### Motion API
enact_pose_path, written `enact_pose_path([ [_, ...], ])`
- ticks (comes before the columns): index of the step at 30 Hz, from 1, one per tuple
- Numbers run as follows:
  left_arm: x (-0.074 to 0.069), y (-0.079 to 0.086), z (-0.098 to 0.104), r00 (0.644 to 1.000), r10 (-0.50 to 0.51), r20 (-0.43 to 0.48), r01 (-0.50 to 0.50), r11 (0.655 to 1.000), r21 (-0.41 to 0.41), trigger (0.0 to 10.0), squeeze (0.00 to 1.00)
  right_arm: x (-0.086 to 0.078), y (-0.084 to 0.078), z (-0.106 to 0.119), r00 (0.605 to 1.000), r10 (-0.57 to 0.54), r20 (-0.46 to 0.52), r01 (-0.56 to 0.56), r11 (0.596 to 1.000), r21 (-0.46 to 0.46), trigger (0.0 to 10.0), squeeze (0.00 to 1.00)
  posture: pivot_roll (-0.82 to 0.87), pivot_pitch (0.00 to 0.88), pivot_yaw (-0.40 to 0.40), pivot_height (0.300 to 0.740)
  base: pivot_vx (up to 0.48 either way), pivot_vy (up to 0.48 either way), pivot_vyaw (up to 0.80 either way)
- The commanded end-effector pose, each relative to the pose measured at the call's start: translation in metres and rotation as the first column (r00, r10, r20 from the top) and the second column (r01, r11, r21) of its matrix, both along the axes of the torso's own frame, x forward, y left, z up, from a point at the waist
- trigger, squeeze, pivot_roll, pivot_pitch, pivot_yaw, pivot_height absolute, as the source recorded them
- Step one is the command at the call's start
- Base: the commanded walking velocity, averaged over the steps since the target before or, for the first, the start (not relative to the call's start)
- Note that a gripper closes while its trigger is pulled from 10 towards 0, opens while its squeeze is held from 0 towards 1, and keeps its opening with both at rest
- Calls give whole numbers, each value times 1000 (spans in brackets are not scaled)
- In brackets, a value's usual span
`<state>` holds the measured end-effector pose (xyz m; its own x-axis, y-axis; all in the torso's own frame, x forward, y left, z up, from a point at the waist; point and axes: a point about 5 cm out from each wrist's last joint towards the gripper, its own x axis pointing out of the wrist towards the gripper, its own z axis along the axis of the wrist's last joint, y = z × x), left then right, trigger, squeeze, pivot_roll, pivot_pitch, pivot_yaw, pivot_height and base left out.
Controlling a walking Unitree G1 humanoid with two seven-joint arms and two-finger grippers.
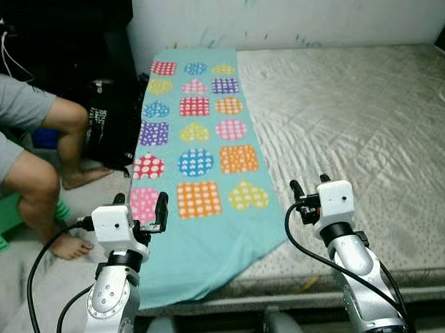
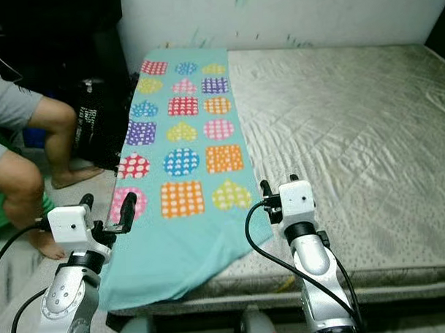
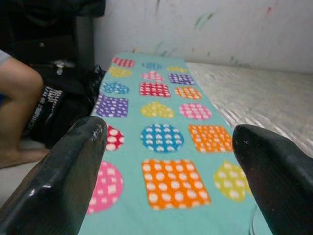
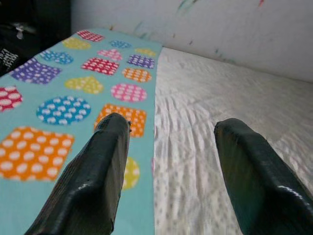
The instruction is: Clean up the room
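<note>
A teal blanket [image 1: 196, 149] printed with coloured dotted squares, circles and hearts lies in a long strip along the left side of a bare grey mattress [image 1: 360, 125], its near end hanging over the front edge. My left gripper [image 1: 140, 206] is open above the blanket's near left corner, holding nothing. My right gripper [image 1: 311, 185] is open just right of the blanket's near right edge, above the mattress, also holding nothing. The blanket [image 3: 166, 142] lies ahead of the left fingers, and its right edge [image 4: 88, 112] runs ahead of the right fingers.
A person's bare legs [image 1: 44, 180] are at the left beside the bed, feet on the floor. A black bag [image 1: 111, 126] stands between the person and the bed. A white wall [image 1: 290, 14] runs behind the mattress. A green stool [image 1: 5, 218] sits under the person.
</note>
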<state>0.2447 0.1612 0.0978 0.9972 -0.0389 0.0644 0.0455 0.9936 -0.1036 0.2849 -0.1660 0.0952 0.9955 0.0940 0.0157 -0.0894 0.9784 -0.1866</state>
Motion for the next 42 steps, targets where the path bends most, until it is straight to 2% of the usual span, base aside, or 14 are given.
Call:
enact_pose_path([
  [1, 0, 1, 1, 1000, 10, 5, -10, 1000, 11, 10000, 0, -1, 0, 0, 1000, 11, 0, -11, 1000, -10, 10000, 0, 24, 87, 11, 608, 0, 0, 0],
  [15, 0, 2, 1, 999, 37, 7, -37, 999, -1, 10000, 0, 0, 4, -1, 999, 51, -7, -51, 998, -24, 10000, 0, 26, 90, 6, 608, 0, 0, 0],
  [22, 1, 3, 1, 999, 47, 4, -47, 999, -2, 10000, 0, -1, 8, -3, 995, 94, -19, -95, 995, -19, 10000, 0, 26, 93, 6, 568, 0, 0, 0],
  [28, 0, 4, 0, 998, 56, -6, -56, 998, 4, 10000, 0, -2, 14, -4, 990, 137, -23, -137, 990, -40, 10000, 0, 24, 98, 9, 568, 0, 0, 0],
  [38, 1, 7, 1, 998, 68, -2, -68, 998, 12, 10000, 0, 1, 13, -6, 989, 142, -39, -144, 989, -31, 10000, 0, 38, 90, 4, 568, 0, 0, 0],
  [42, 1, 8, 1, 997, 74, -2, -74, 997, 16, 10000, 0, 2, 16, -5, 983, 178, -36, -180, 981, -65, 10000, 0, 42, 92, 1, 568, 0, 0, 400],
])
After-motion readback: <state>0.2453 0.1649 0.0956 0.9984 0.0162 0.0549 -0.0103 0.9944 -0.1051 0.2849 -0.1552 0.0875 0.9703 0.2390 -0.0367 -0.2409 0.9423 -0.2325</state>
